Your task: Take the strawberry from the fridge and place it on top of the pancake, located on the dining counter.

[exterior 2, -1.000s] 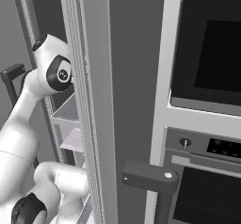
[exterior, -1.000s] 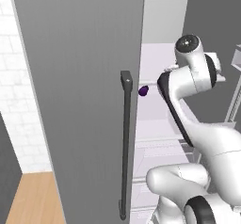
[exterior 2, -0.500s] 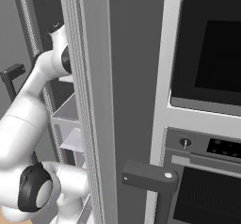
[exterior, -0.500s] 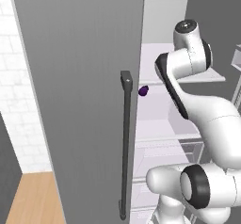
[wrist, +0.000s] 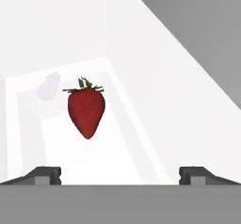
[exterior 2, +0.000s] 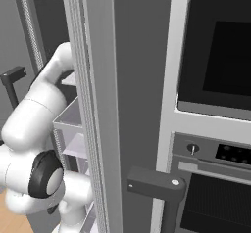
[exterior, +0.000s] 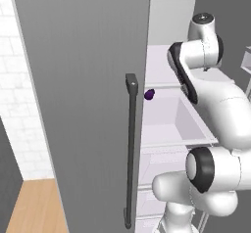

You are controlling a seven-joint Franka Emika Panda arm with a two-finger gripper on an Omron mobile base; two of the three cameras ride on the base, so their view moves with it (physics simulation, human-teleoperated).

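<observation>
In the hand view the strawberry (wrist: 86, 111), red with a small green top, sits on a pale white fridge surface. It lies ahead of my gripper (wrist: 121, 173) and a little left of the midline. The gripper is open, its two dark fingertips (wrist: 47, 175) spread wide with nothing between them. The fridge (exterior: 166, 56) stands open, and my white arm (exterior: 196, 60) reaches up into its upper shelf area. The arm's links and the fridge wall cover the hand in the left base view.
The grey fridge door (exterior: 83, 104) with its long dark bar handle (exterior: 130, 149) stands open on the left. A small dark purple fruit (exterior: 149, 94) rests at a shelf edge above a white drawer (exterior: 176, 124). The black-glass wall oven (exterior 2: 220, 56) is on the right.
The arm has swung up and deeper into the fridge, its upper link rising toward the top shelf. The door, the purple fruit and the base views have stayed put.
</observation>
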